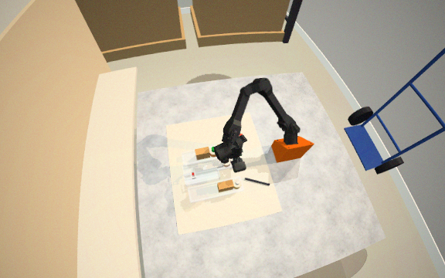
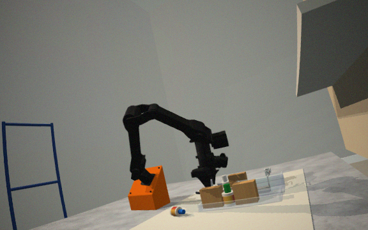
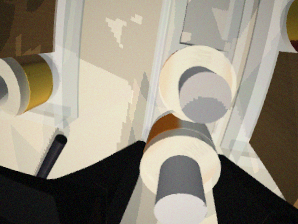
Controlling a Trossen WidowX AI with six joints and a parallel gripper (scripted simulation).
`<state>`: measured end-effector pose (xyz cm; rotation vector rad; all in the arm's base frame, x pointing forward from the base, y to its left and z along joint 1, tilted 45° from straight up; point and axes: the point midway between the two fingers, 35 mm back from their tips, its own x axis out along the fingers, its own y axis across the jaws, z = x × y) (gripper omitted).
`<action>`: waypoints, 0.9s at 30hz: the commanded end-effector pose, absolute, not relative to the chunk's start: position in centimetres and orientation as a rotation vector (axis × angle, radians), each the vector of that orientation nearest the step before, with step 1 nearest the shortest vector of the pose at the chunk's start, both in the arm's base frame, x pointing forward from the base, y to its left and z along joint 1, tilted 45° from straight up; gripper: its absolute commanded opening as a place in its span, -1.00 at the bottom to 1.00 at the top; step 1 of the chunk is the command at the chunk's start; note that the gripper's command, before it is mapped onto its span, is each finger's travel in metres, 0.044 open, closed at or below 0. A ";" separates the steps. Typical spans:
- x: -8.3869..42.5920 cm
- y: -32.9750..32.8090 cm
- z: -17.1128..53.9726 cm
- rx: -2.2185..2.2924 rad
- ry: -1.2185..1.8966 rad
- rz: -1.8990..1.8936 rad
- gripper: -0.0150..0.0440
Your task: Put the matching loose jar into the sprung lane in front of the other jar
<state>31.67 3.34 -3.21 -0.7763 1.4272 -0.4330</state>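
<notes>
My gripper (image 2: 209,186) (image 3: 179,155) is shut on an upright grey-capped jar (image 3: 181,182) with an orange and grey label, at the front end of the sprung lane (image 3: 159,55). Just behind it in the wrist view, the lane jar (image 3: 170,67) stands upright, also with a pale grey cap. The two jars overlap in that view; whether they touch is unclear. The grey pusher plate (image 3: 205,22) shows behind the lane jar. The held jar's base, its height over the lane floor and the low front stop are hidden. The top view mostly hides the fingers behind the arm.
A green-capped jar (image 2: 228,197) stands between cartons (image 2: 212,197) (image 2: 247,192). A blue-capped jar (image 2: 176,211) lies on its side. A neighbouring lane holds a carton (image 1: 225,185) and a yellow-labelled jar (image 3: 39,84). A black pen (image 1: 257,181) (image 3: 51,156) lies in front.
</notes>
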 end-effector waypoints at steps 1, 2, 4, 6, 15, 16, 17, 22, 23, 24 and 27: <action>32.7 3.7 -2.8 -0.770 1.400 -0.435 -0.49; 32.7 3.7 -2.8 -0.770 1.400 -0.435 -0.49; 32.8 3.7 -2.8 -0.770 1.400 -0.435 -0.49; 32.9 3.8 -2.7 -0.770 1.400 -0.435 -0.49; 33.2 3.9 -2.6 -0.770 1.399 -0.435 -0.49; 33.2 3.9 -2.6 -0.770 1.399 -0.435 -0.49; 33.3 3.9 -2.6 -0.770 1.399 -0.435 -0.49; 33.3 3.9 -2.7 -0.770 1.399 -0.435 -0.49; 33.3 3.8 -2.7 -0.770 1.399 -0.435 -0.49; 33.3 3.8 -2.7 -0.770 1.399 -0.435 -0.49; 33.3 3.8 -2.7 -0.770 1.399 -0.435 -0.49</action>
